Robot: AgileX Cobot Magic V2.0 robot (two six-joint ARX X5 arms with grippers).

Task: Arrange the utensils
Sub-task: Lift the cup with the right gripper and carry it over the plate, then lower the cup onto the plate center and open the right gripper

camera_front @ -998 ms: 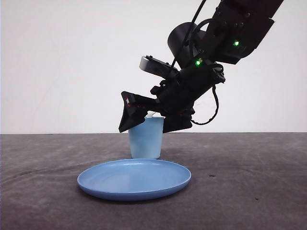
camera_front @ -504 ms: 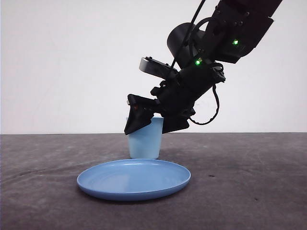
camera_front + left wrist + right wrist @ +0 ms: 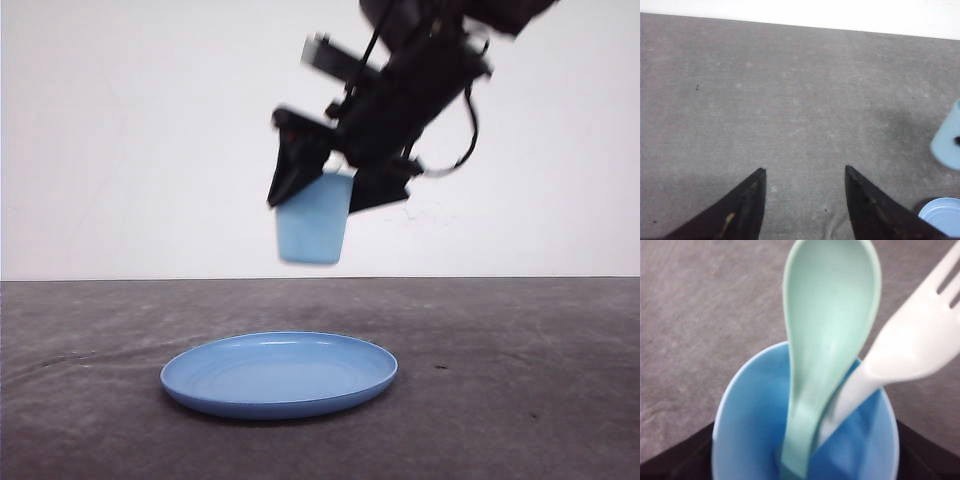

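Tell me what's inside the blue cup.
In the cup stand a mint-green spoon and a white fork, handles down. Their handle ends at the cup's bottom are blurred and partly hidden.

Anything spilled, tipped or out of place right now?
Nothing spilled. The right gripper holds the cup in the air above the plate; spoon and fork stand inside it.

The cup point(image 3: 313, 219) hangs above the table point(image 3: 520, 380), clamped at its rim between the fingers of the right gripper point(image 3: 338, 186), and sits higher than the plate point(image 3: 279, 374) and behind it. The plate lies flat on the table, in front of the cup. Inside the cup point(image 3: 805, 440) stand the spoon point(image 3: 827, 325) and the fork point(image 3: 910, 345), handles down, the fork beside the spoon and touching it.
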